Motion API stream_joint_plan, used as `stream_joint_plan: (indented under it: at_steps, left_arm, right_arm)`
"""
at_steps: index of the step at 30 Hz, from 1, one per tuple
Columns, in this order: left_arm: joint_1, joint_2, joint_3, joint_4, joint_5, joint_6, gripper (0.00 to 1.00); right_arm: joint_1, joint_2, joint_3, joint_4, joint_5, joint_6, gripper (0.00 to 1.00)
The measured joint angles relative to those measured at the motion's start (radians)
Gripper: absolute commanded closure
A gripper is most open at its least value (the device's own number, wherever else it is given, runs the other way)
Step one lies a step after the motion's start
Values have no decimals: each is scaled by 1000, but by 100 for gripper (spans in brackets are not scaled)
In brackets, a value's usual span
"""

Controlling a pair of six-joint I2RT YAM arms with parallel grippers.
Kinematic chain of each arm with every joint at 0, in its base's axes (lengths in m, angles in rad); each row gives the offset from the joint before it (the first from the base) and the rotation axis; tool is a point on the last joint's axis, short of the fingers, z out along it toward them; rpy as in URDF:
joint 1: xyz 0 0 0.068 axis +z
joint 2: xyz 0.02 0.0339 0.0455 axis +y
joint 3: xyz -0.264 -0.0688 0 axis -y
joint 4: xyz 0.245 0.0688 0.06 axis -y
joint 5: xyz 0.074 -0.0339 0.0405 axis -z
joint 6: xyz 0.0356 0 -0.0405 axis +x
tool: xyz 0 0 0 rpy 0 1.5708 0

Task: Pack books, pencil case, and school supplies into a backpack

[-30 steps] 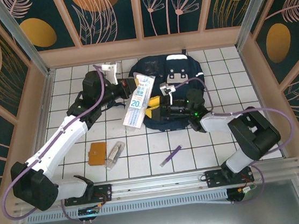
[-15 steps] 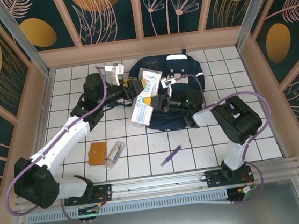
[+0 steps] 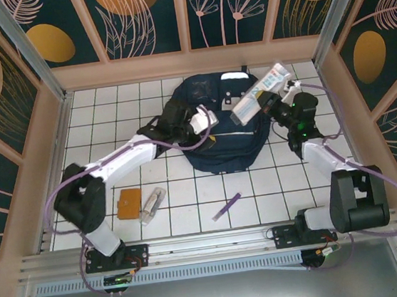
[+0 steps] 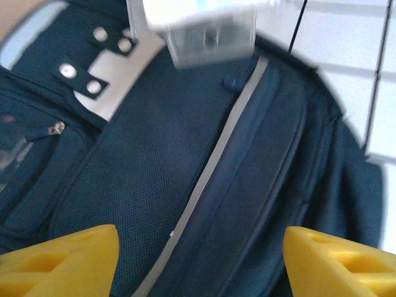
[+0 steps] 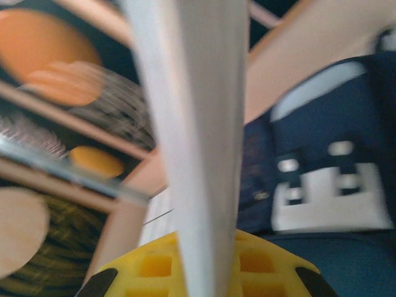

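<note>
Two grippers at backpack (image 3: pixel 221 149): left gripper (image 4: pixel 199 257) spread wide, empty, fingertips (image 4: pixel 68 255) cropped; right gripper (image 3: pixel 271 101) clamped on clear flat pack (image 3: pixel 257 94), blurred edge-on in wrist view.

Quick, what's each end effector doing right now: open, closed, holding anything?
Left end effector: open, empty, over the backpack.
Right end effector: closed on the long clear pack.
</note>
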Motion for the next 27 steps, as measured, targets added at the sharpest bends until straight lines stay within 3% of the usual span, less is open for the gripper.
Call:
stream_joint_plan:
  at_steps: [4,10,20,27]
  left_arm:
    - [-9,101,35,-42,-77,135,26]
    - [-16,198,64,-11,-218,164,26]
    - [-12,204,44,18,-89,261,19]
    - [-12,196,41,10,-70,321,19]
  right_arm:
    - [-85,-17,14,-189,37,-24,100]
    - [-106,-74,2,-293,39,-48,100]
    - [-137,-106,0,-349,17,-95,100]
    - [-148,-112,-5,-357,-8,-110,100]
